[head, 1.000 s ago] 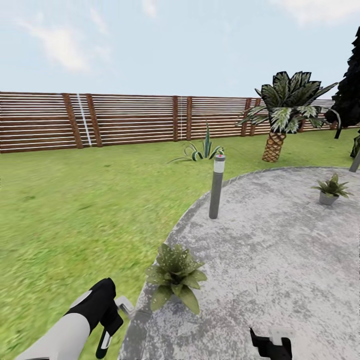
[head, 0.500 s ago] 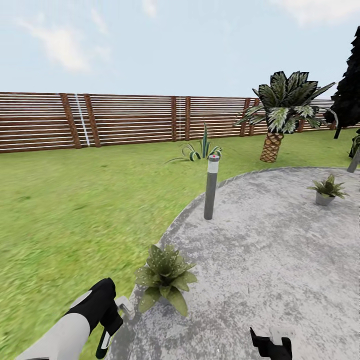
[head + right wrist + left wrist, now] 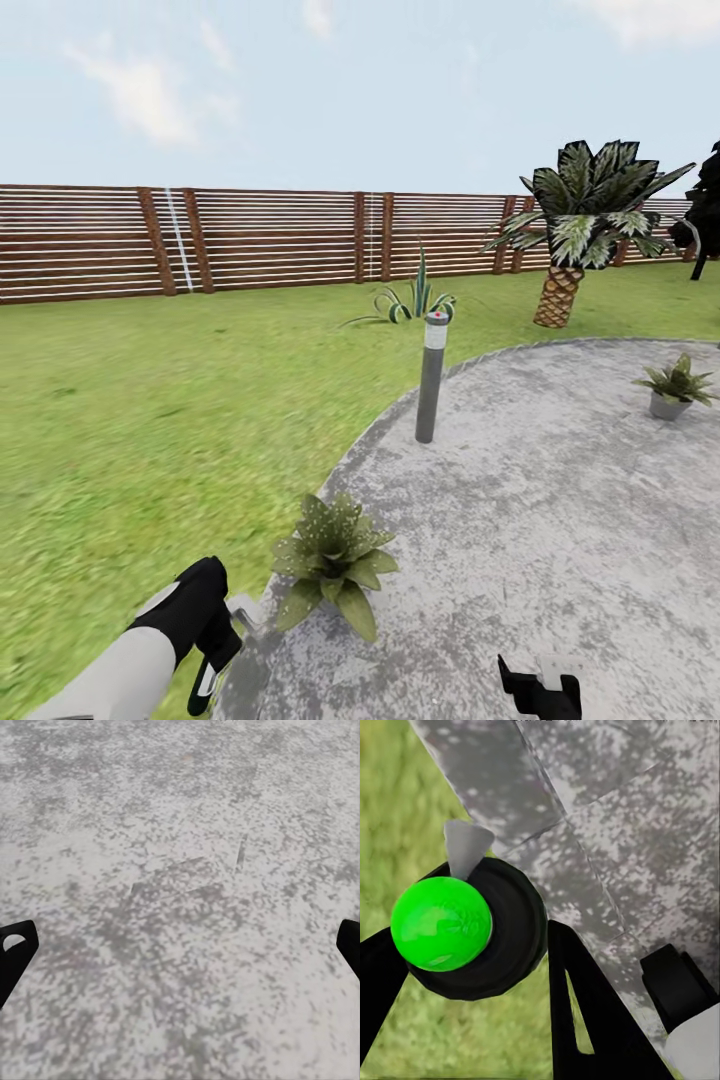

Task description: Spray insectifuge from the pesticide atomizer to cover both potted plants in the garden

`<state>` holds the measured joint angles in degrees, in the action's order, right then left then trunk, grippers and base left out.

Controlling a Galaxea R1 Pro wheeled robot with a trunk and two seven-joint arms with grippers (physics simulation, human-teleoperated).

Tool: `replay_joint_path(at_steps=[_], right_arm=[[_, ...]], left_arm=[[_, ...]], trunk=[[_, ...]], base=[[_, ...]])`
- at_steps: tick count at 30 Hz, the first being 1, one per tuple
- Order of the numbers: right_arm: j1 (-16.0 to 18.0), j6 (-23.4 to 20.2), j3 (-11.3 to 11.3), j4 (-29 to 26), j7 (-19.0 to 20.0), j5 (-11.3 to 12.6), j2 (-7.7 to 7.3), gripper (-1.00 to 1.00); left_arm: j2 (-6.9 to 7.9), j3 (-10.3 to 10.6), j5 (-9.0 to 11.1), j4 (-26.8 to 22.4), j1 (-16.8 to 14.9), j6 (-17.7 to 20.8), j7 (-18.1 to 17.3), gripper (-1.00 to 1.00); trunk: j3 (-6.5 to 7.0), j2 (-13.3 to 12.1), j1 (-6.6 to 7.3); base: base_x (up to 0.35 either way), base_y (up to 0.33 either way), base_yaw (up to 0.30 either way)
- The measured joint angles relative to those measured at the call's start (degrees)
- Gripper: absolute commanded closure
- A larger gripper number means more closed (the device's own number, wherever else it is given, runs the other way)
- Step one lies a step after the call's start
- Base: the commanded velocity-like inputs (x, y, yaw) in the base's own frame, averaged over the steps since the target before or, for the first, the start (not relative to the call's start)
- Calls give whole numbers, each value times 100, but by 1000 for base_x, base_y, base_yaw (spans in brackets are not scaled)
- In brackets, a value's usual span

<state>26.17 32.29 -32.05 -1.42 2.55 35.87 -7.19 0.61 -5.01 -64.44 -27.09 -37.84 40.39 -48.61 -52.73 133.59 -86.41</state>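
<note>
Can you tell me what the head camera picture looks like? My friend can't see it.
A small potted plant sits at the edge of a round grey patio, just ahead of the robot's left gripper. Another potted plant stands far across the patio, past a grey post light, with lawn and a wooden fence behind.

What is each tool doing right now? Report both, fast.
Left tool: closed on the pesticide atomizer.
Right tool: open, holding nothing, over the patio.

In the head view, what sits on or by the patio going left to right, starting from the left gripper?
Left gripper → near potted plant → grey post light → palm → far potted plant.
</note>
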Motion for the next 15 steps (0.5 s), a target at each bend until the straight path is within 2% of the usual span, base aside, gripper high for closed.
replay_joint_path(at_steps=[2, 4, 11, 15], right_arm=[[0, 0, 2, 0, -1, 0, 0, -100], [0, 0, 3, 0, 0, 0, 0, -100], [0, 0, 3, 0, 0, 0, 0, -100], [0, 0, 2, 0, 0, 0, 0, -100]], left_arm=[[76, -113, 6, -74, 2, 6, 25, 100], [83, -168, -13, -40, 6, 26, 30, 100], [22, -185, 7, -39, -100, 112, -38, 100], [-68, -206, -21, -34, -59, 105, -40, 100]], trunk=[[0, 0, 0], [0, 0, 0], [0, 0, 0], [0, 0, 0]], base=[[0, 0, 3], [0, 0, 1], [0, 0, 0], [0, 0, 0]])
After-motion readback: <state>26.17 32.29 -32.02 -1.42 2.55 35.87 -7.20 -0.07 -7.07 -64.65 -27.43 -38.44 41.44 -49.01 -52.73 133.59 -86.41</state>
